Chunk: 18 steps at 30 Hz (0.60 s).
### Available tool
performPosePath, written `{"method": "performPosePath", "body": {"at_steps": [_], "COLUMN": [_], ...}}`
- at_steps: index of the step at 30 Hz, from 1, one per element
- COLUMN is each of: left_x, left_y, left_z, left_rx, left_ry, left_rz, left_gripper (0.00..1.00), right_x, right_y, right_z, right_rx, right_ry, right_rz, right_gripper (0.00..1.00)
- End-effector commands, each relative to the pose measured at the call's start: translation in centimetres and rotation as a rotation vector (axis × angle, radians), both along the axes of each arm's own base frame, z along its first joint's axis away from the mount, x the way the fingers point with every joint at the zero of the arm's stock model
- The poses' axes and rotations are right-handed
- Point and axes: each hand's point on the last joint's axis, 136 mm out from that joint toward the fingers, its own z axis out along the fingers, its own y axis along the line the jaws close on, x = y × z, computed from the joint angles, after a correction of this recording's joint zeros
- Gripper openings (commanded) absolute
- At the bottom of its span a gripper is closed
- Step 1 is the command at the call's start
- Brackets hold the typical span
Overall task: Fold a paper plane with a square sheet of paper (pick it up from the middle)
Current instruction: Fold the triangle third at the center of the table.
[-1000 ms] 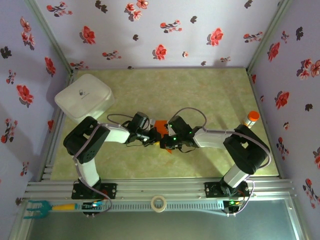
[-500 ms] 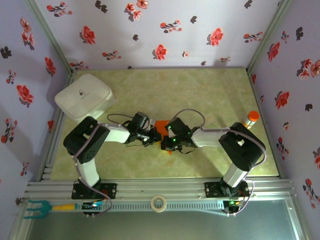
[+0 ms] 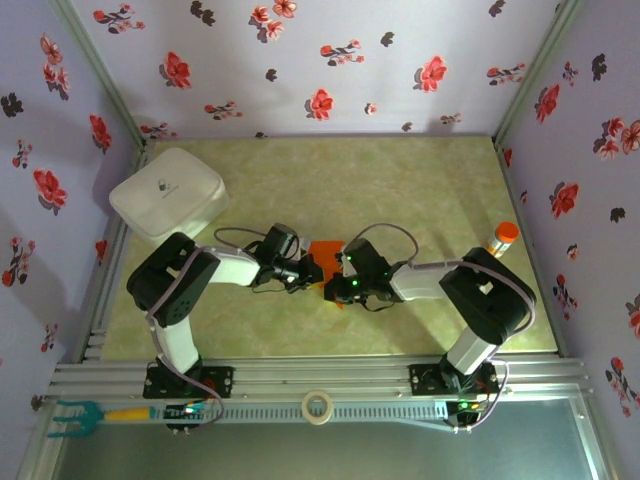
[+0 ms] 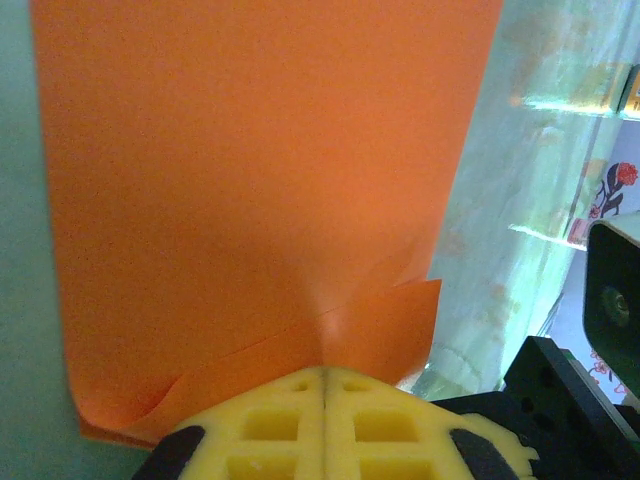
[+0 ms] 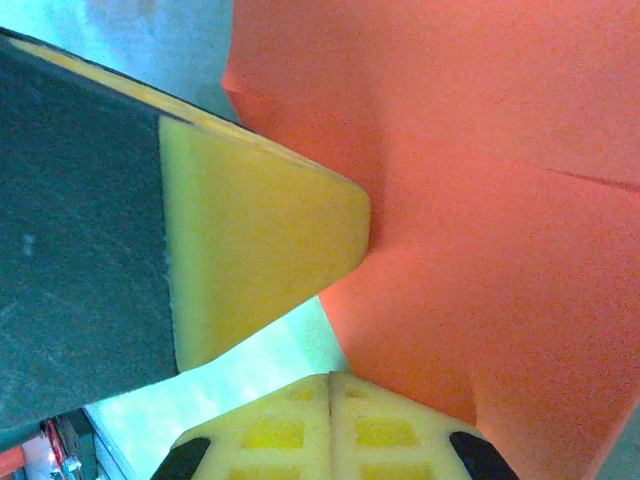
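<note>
Square sheet of paper [image 3: 322,250], bright orange, near the middle of the table [image 3: 400,170], a bit toward 6 o'clock, caught between both arms. Not a plane yet.

Nearest, at 6 o'clock on the front rail: roll of tape [image 3: 318,406], no part in the job.

Next, left gripper [image 4: 325,385], at 9 o'clock of the paper. Yellow fingers pressed tight together, clamped on the near edge of the paper. Two layers seen there, one flap over another, so likely at least one fold made. Small wrinkle going up from the pinch.

Right gripper [image 5: 330,385], at 4 o'clock of the paper. Fingers squeezed together too. Paper edge right at the tips; hard to tell if really pinched or only touching. One straight crease line across the paper in that wrist view.

Farther off: small bottle with an orange cap [image 3: 505,237] at 3 o'clock and white box [image 3: 167,195] at 10 o'clock, both well apart from the paper.

Done so far, by the look of it: paper gripped, first fold or two. Left to do: pointed nose, wings, centre crease. No sharp dart shape anywhere yet. Probably the early half of the job.
</note>
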Motion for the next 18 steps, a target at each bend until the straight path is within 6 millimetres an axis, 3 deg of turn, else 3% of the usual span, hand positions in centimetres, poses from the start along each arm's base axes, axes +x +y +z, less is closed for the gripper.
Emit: {"method": "performPosePath", "body": {"at_steps": [1, 18], "left_x": [-0.8, -0.8], "left_y": [1.6, 1.9], "left_z": [-3.0, -3.0], "left_rx": [0.098, 0.112], "left_ry": [0.067, 0.072], "left_rz": [0.012, 0.01], "left_gripper": [0.0, 0.0], "right_x": [-1.7, -4.4], "right_y": [-1.9, -5.0], "right_z": [-1.4, -1.7], "right_rx": [-0.053, -0.055], "right_ry": [0.077, 0.111], "right_rz": [-0.021, -0.078], "right_gripper": [0.07, 0.09]}}
